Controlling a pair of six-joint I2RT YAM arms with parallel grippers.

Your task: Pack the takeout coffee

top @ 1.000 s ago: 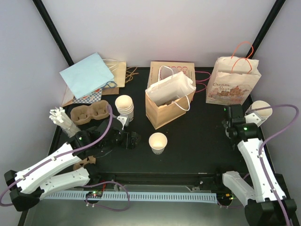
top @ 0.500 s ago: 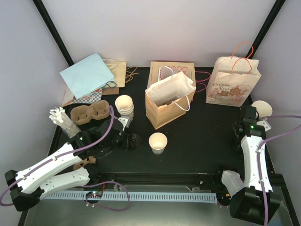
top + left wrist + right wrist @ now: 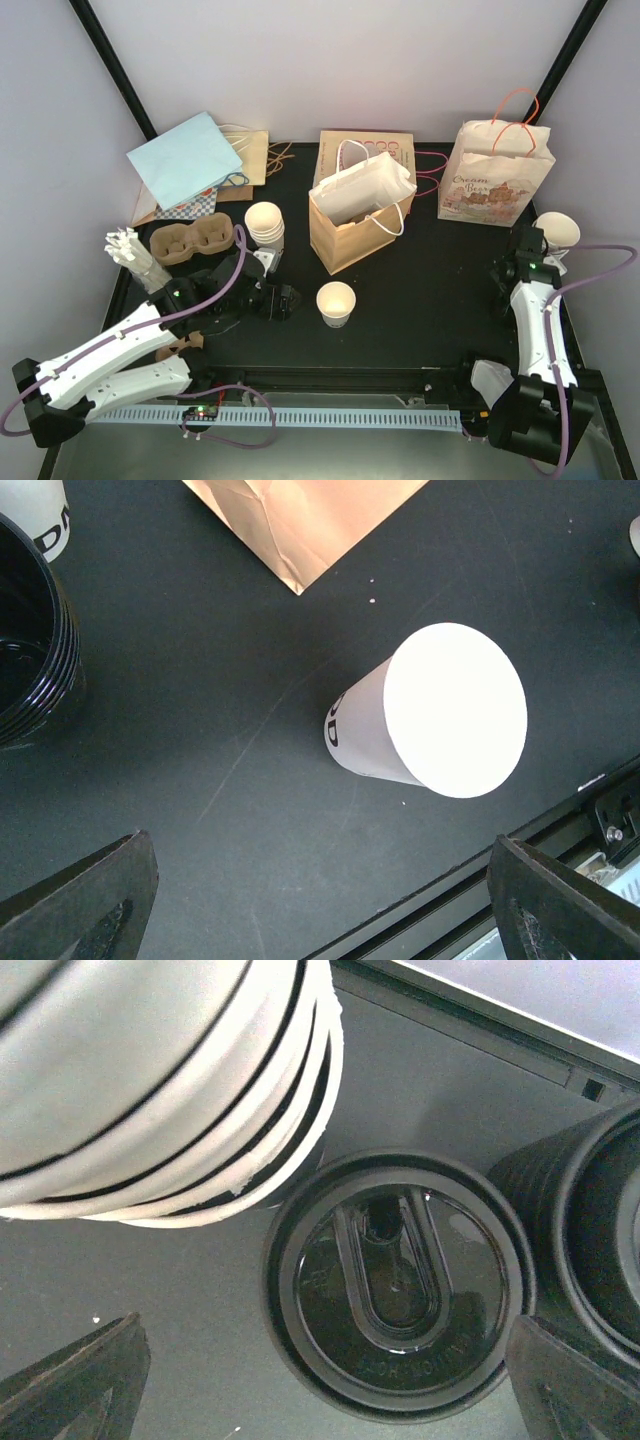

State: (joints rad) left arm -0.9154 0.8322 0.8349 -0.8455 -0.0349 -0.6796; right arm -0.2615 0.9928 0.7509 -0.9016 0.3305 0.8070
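Note:
The single cream paper cup [image 3: 336, 303] stands upright and empty near the table's front centre. In the left wrist view the cup [image 3: 430, 725] lies ahead and to the right of my left gripper [image 3: 320, 920], which is open and empty. From above, the left gripper [image 3: 280, 300] is just left of the cup, apart from it. My right gripper [image 3: 522, 243] hovers at the right edge. Seen from the wrist, the right gripper [image 3: 325, 1390] is open directly over a black lid [image 3: 395, 1285] lying flat on the table.
A stack of cream cups [image 3: 557, 230] and a stack of black lids [image 3: 600, 1230] flank the lid. A brown bag [image 3: 350, 225], a printed bag [image 3: 495, 180], another cup stack [image 3: 265, 222], a pulp carrier [image 3: 190, 240] and more lids [image 3: 30, 650] stand around.
My right arm moved down beside the cup stack at the table's right edge. The left arm and the single cup have stayed put.

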